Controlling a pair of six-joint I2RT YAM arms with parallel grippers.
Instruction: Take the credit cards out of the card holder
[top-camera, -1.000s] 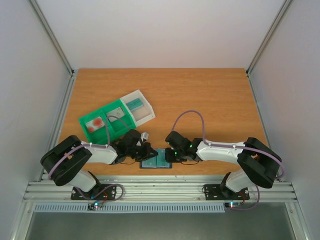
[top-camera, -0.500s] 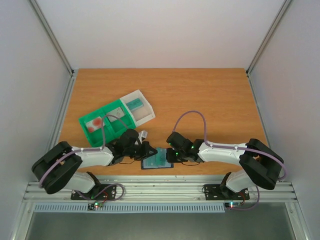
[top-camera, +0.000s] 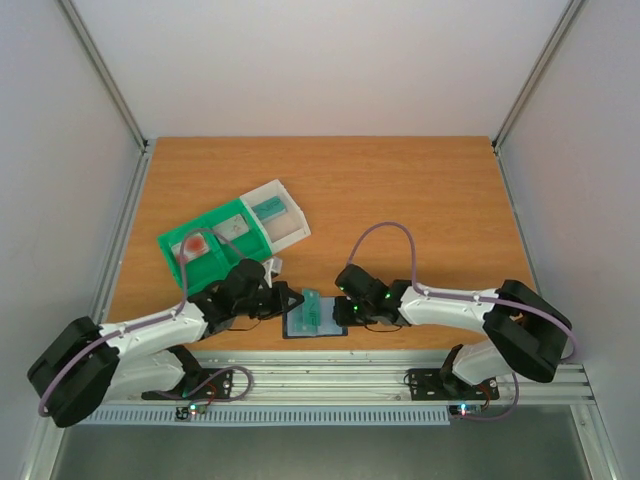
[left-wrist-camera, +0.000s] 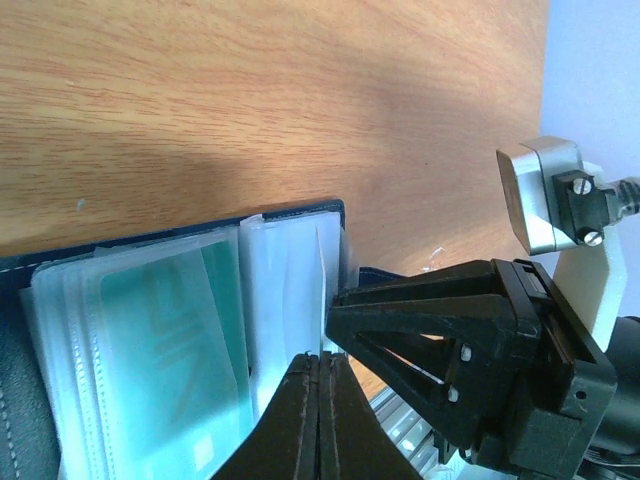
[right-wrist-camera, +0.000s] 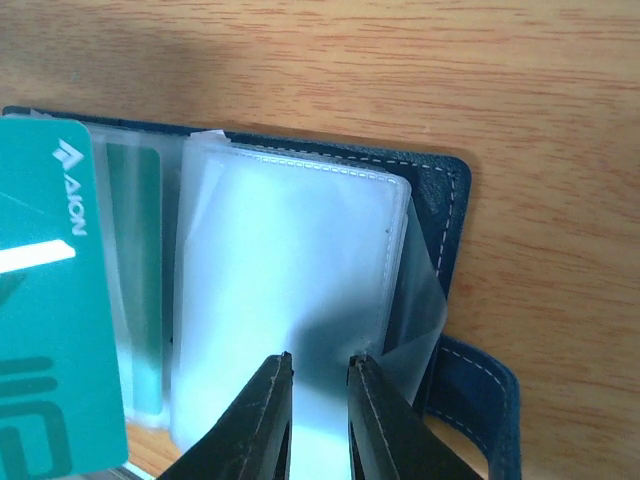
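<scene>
Teal plastic credit card (right-wrist-camera: 50, 300) clamped in left gripper (left-wrist-camera: 318, 375) (right gripper (right-wrist-camera: 320, 365) narrow, on dark navy folding card holder (right-wrist-camera: 455, 195)); risk: holder lifting along if pin slips

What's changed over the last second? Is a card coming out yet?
Yes. The left arm's elbow swung back toward the near-left corner, and the left gripper, shut on a teal credit card, has drawn it up out of the card holder; the card now stands tilted above the sleeves. The right gripper stays pressed on the holder's right side. The holder and the green-and-white tray have not moved.
</scene>
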